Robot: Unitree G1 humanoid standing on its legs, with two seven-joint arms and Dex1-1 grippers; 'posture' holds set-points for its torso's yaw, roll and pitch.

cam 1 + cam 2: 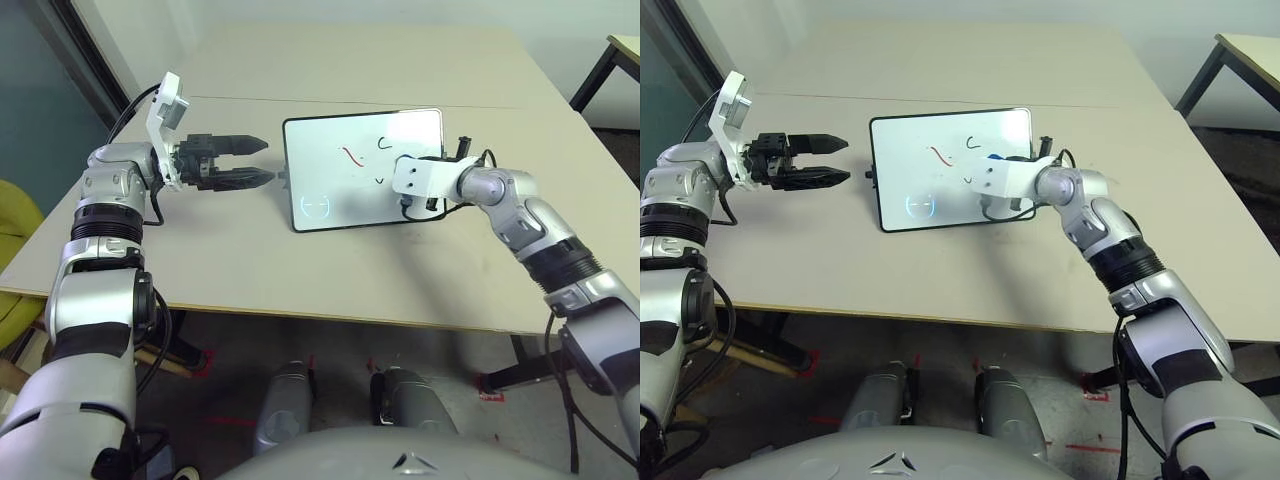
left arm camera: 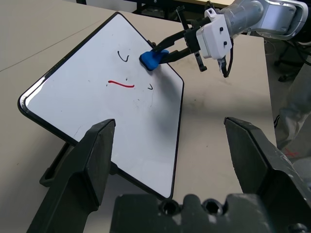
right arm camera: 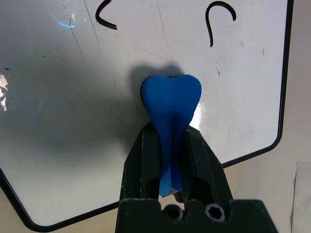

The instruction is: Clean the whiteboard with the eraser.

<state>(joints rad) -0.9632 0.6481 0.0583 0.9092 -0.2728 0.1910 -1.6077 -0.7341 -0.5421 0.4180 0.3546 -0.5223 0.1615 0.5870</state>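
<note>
The whiteboard [image 1: 340,195] stands tilted mid-table, white with a thin black frame, carrying a red stroke [image 1: 350,156] and a few small black marks. My right gripper [image 3: 170,133] is shut on the blue eraser [image 3: 171,104], whose squeezed tip presses on the board's surface near one black mark; the left wrist view also shows the eraser [image 2: 153,59] on the board. My left gripper [image 1: 268,160] hovers open just off the board's left edge, fingers pointing at it and holding nothing.
The beige table [image 1: 250,270] stretches wide around the board, its front edge close to me. A yellow chair [image 1: 15,230] stands at the far left. Another table's corner [image 1: 625,50] shows at the back right.
</note>
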